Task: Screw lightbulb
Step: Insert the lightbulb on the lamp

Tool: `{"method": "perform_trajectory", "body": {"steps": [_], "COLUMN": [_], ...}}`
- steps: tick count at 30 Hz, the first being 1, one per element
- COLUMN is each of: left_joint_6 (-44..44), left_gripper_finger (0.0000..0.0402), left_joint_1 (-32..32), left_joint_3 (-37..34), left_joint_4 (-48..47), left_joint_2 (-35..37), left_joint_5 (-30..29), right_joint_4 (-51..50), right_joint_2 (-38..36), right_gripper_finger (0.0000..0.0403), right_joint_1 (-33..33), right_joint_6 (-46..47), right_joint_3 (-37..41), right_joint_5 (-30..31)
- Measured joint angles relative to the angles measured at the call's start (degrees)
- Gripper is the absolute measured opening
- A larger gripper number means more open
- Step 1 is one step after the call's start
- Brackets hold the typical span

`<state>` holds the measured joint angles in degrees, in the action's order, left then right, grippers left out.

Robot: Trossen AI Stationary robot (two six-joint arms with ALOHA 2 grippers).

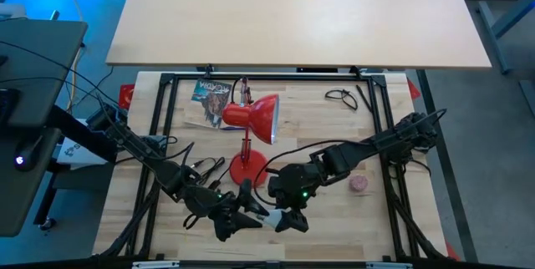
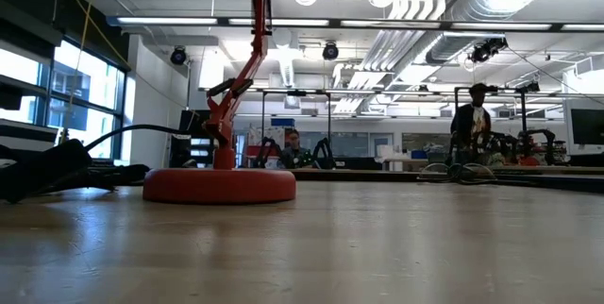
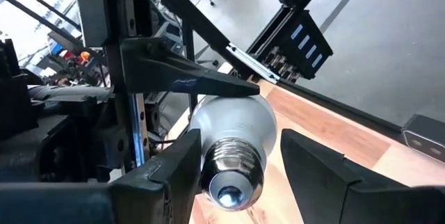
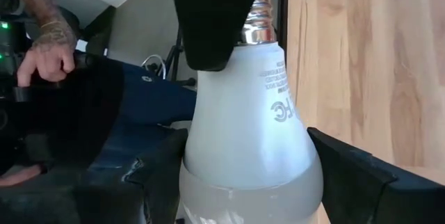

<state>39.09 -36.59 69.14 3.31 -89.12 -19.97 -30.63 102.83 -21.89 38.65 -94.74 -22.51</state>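
Observation:
The lightbulb (image 1: pixel 269 216), white with a silver screw base (image 3: pixel 233 172), hangs above the table's near edge between my two grippers. My right gripper (image 1: pixel 282 220) is shut on its glass end. My left gripper (image 1: pixel 251 216) stands open, one finger (image 3: pixel 174 172) close beside the screw base and the other (image 3: pixel 313 172) a clear gap away. The red lamp stands farther back on its round base (image 1: pixel 248 169), its shade (image 1: pixel 261 117) tipped toward the right; the low view shows the lamp's base (image 2: pixel 219 186) resting on the wood. My right gripper pinches the wide, round end of the bulb's glass (image 4: pixel 208 175) between its two fingers, reaching in from the table's right and slanting down. The bulb is lifted clear, with its screw base (image 4: pixel 261 15) pointing away toward my left gripper. My left gripper: whether its near finger touches the screw base, I cannot tell.
A pink ball (image 1: pixel 359 184) lies right of the lamp. Glasses (image 1: pixel 341 96) and a printed card (image 1: pixel 211 93) lie near the far edge. A person's hand (image 4: pixel 49 43) shows beyond the table's near side. Cables (image 1: pixel 201 169) trail left of the lamp base.

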Motion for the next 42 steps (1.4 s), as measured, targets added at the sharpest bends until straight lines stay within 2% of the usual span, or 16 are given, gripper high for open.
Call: {"method": "perform_trajectory", "body": {"steps": [15, 28, 42], "left_joint_6": [0.17, -0.98, -2.1], "left_gripper_finger": [0.0186, 0.0184, 0.0093], "left_joint_1": [1.39, 1.76, 1.69], "left_joint_3": [0.0, 0.0, 0.09], "left_joint_4": [3.15, 2.2, 2.52], "left_joint_2": [-0.28, -0.3, -0.33], "left_joint_5": [1.95, 3.41, 3.58], "right_joint_4": [1.16, 1.37, 1.36], "right_joint_2": [-0.02, -0.02, -0.02], "right_gripper_finger": [0.0259, 0.0259, 0.0259], "right_joint_1": [-0.01, 0.02, 0.11], "right_joint_6": [-0.15, -1.22, -0.64], "right_joint_3": [0.0, 0.0, 0.0], "right_joint_5": [-0.46, -0.53, -0.9]}}
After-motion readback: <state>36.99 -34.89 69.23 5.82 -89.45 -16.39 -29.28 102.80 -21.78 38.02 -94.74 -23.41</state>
